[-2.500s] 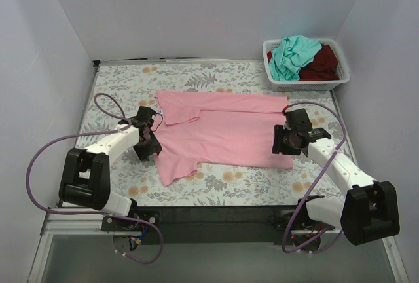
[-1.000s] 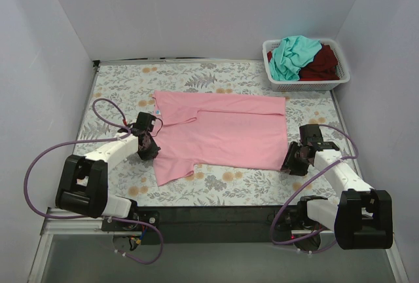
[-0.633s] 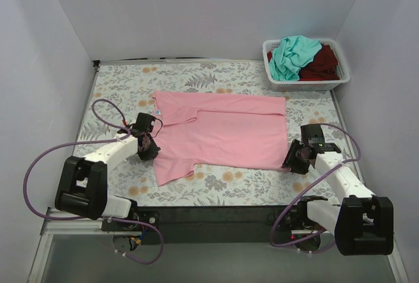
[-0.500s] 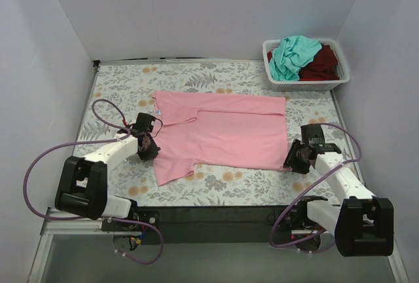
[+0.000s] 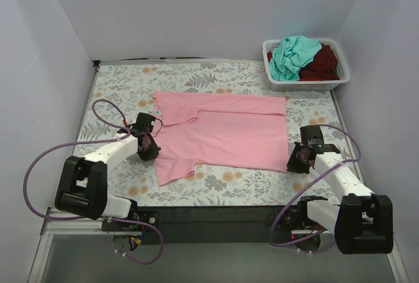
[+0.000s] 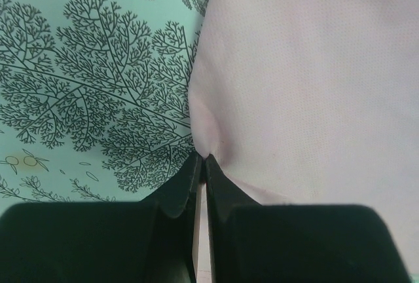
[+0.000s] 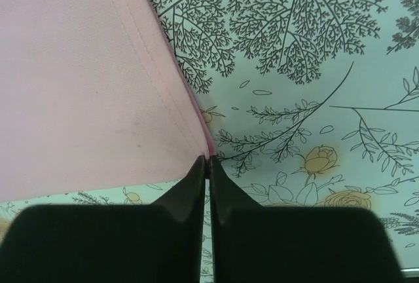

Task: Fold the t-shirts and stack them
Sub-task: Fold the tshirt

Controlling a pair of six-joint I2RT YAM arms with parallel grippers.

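Observation:
A light pink t-shirt (image 5: 222, 135) lies spread on the floral table, partly folded, its neck toward the left. My left gripper (image 5: 152, 150) is shut on the shirt's left edge, pinching a small pucker of pink cloth (image 6: 204, 140) between its tips (image 6: 201, 158). My right gripper (image 5: 294, 163) is shut on the shirt's near right hem corner (image 7: 196, 140), tips (image 7: 207, 160) meeting right at the hem. A teal t-shirt (image 5: 291, 56) and a dark red t-shirt (image 5: 322, 64) lie crumpled in the basket.
The white slatted basket (image 5: 308, 85) stands at the far right corner by the right wall. White walls enclose the floral table (image 5: 118, 90) on three sides. Purple cables loop beside both arms.
My right gripper, open beside the hem corner a moment ago, has shut on it. The left gripper has kept its pinch and stayed in place.

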